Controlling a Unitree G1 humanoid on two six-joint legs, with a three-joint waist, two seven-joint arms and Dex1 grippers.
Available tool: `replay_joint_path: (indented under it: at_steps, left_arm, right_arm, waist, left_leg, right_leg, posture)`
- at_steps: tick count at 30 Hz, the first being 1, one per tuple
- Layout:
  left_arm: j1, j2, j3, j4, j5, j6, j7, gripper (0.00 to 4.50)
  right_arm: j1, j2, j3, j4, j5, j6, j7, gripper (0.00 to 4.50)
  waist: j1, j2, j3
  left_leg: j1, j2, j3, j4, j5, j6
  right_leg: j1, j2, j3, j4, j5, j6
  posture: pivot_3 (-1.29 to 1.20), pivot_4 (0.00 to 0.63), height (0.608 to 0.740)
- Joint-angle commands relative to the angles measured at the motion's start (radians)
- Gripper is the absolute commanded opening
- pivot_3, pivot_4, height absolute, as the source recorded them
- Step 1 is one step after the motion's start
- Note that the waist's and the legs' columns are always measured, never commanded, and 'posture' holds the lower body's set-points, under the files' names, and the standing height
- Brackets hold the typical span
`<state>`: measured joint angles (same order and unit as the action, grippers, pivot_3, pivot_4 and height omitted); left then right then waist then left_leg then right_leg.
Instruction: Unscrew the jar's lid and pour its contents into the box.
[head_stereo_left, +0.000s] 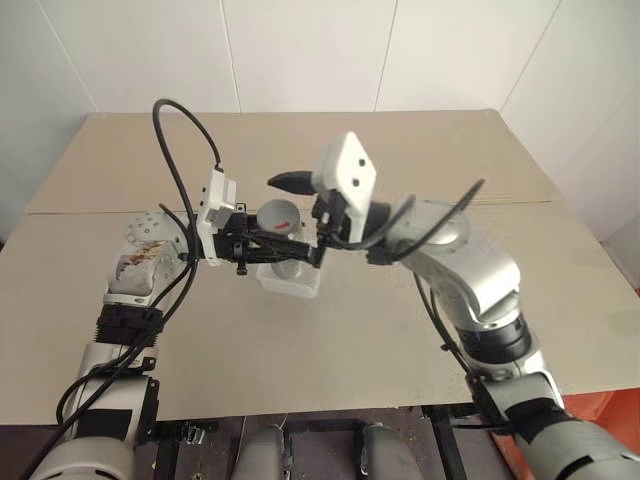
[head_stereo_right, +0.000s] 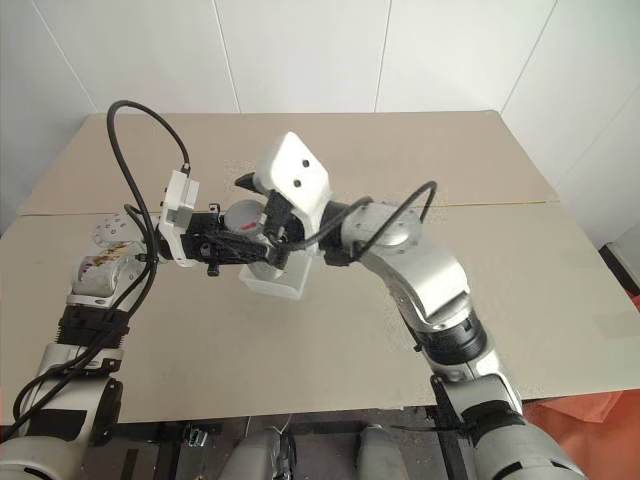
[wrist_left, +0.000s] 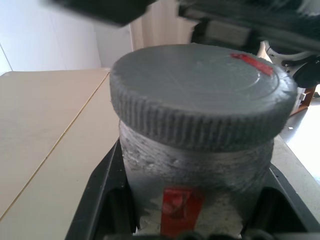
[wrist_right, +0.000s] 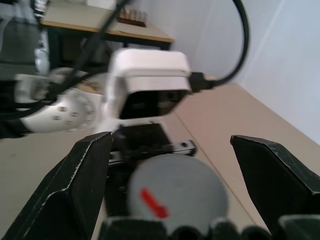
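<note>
My left gripper (head_stereo_left: 268, 240) is shut on the jar (wrist_left: 195, 170) and holds it upright above the box (head_stereo_left: 290, 281). The jar carries a red label patch (wrist_left: 181, 205). Its grey ribbed lid (wrist_left: 200, 100), marked with a red strip, sits on the jar and faces my right gripper (wrist_right: 175, 170). That gripper is open, with its black fingers (wrist_right: 70, 185) standing on either side of the lid (wrist_right: 175, 192), apart from it. The contents cannot be made out through the jar's wall. The box is a small translucent white container on the table, just below both grippers.
The tan table (head_stereo_left: 330, 340) stretches wide around the box, with a seam running across it behind the grippers. White walls stand past its far edge. An orange object (head_stereo_left: 610, 410) lies off the near right corner. Black cables (head_stereo_left: 180, 130) loop above the left arm.
</note>
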<state>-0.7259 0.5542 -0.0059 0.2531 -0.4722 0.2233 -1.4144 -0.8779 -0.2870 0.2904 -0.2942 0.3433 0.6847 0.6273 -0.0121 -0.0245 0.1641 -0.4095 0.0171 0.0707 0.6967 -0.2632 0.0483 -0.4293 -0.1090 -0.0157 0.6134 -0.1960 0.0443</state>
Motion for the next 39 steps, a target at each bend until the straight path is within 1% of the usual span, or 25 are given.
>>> replay_joint_path:
  at_steps: [1, 7, 12, 17, 21, 24, 28, 31, 35, 39]
  left_arm:
    - [-0.02, 0.01, 0.013, -0.015, -0.003, -0.012, -0.002, 1.96]
    - [-0.005, 0.034, 0.028, -0.028, -0.008, -0.011, 0.002, 1.96]
    - [0.006, 0.056, 0.035, -0.032, -0.013, -0.012, 0.003, 1.96]
    - [0.014, 0.064, 0.039, -0.037, -0.016, -0.01, 0.005, 1.96]
    - [0.012, 0.062, 0.039, -0.035, -0.015, -0.009, 0.004, 1.96]
    - [0.005, 0.054, 0.034, -0.026, -0.009, -0.013, 0.005, 1.96]
    - [-0.008, 0.029, 0.022, -0.014, 0.0, -0.02, 0.012, 1.96]
    - [-0.018, 0.009, 0.015, -0.006, 0.005, -0.028, 0.014, 1.96]
    - [-0.029, -0.004, 0.01, 0.003, 0.009, -0.033, 0.01, 1.96]
    - [-0.027, -0.002, 0.013, 0.002, 0.009, -0.034, 0.008, 1.96]
  right_arm:
    - [-0.031, 0.015, -0.01, 0.035, -0.041, -0.034, -0.022, 4.4]
    - [-0.007, -0.033, -0.076, 0.06, -0.037, -0.035, -0.006, 4.4]
    - [0.03, -0.109, -0.169, 0.031, 0.011, -0.017, -0.002, 4.4]
    - [0.081, -0.18, -0.23, -0.014, 0.051, 0.002, -0.007, 4.4]
    - [0.116, -0.205, -0.243, -0.07, 0.08, 0.021, 0.003, 4.4]
    - [0.135, -0.216, -0.225, -0.12, 0.104, 0.023, 0.04, 4.4]
    - [0.1, -0.161, -0.175, -0.168, 0.161, 0.042, 0.07, 4.4]
    - [0.077, -0.119, -0.117, -0.181, 0.153, 0.041, 0.067, 4.4]
    - [0.025, -0.069, -0.018, -0.109, 0.043, 0.005, 0.022, 4.4]
    - [-0.011, -0.022, -0.006, -0.038, -0.008, -0.007, -0.013, 4.4]
  waist:
    - [-0.001, 0.0, 0.0]
    - [-0.002, 0.0, 0.0]
    - [-0.001, 0.0, 0.0]
    - [0.004, 0.0, 0.0]
    - [0.0, 0.0, 0.0]
    - [-0.007, 0.0, 0.0]
    - [-0.005, 0.0, 0.0]
    - [-0.002, 0.0, 0.0]
    - [-0.002, 0.0, 0.0]
    - [-0.001, 0.0, 0.0]
  left_leg:
    - [0.0, 0.0, 0.0, 0.0, 0.0, 0.0]
    - [0.0, 0.0, 0.0, 0.0, 0.0, 0.0]
    - [0.0, 0.0, 0.0, 0.0, 0.0, 0.0]
    - [0.0, 0.0, 0.0, 0.0, 0.0, 0.0]
    - [0.0, 0.0, 0.0, 0.0, 0.0, 0.001]
    - [0.0, 0.0, 0.0, -0.001, 0.0, 0.0]
    - [0.001, 0.0, 0.0, -0.001, 0.0, 0.0]
    - [0.0, 0.0, -0.001, -0.001, 0.0, 0.0]
    - [0.0, 0.0, -0.001, 0.0, 0.0, 0.0]
    - [0.0, 0.0, -0.001, 0.0, 0.0, 0.0]
  right_leg:
    - [0.0, 0.0, 0.0, 0.0, 0.0, 0.0]
    - [0.0, 0.0, 0.0, 0.0, 0.0, 0.0]
    - [0.0, 0.0, 0.0, 0.0, 0.0, 0.0]
    - [0.0, 0.0, 0.0, 0.0, 0.0, 0.0]
    - [0.0, 0.0, -0.001, -0.001, 0.0, 0.0]
    - [0.0, 0.0, 0.0, 0.0, 0.0, 0.0]
    - [0.0, 0.0, 0.0, 0.0, 0.0, 0.0]
    - [0.0, 0.0, 0.0, 0.0, 0.0, 0.0]
    - [0.0, 0.0, 0.0, 0.0, 0.0, 0.0]
    - [0.0, 0.0, 0.0, 0.0, 0.0, 0.0]
  posture:
    - [0.0, 0.15, 0.74]
    - [0.0, 0.15, 0.74]
    - [0.0, 0.15, 0.74]
    - [0.0, 0.15, 0.74]
    - [0.0, 0.15, 0.74]
    - [0.0, 0.15, 0.74]
    - [0.0, 0.15, 0.74]
    - [0.0, 0.15, 0.74]
    - [0.0, 0.15, 0.74]
    - [0.0, 0.15, 0.74]
